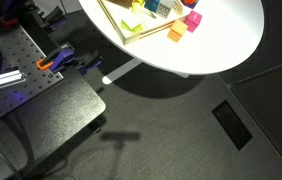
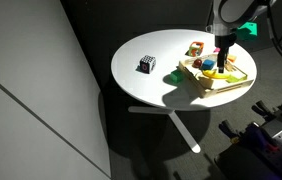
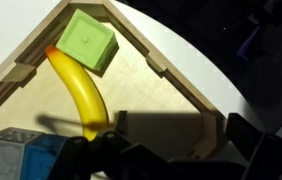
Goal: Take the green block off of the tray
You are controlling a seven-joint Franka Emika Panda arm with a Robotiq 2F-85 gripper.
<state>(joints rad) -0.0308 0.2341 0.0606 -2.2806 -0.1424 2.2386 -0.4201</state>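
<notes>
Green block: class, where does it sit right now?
In the wrist view the green block lies upper left, in the tray's corner, beside the yellow banana's end.

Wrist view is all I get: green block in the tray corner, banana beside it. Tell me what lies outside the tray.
Observer: A black-and-white cube sits alone on the round white table, well apart from the tray.
Operator: Now report anything closer to the rim.
Observer: Some coloured blocks lie on the table just outside it.
Operator: Say where the claw is.
Observer: In an exterior view the claw hangs over the tray, pointing straight down. It is open.
</notes>
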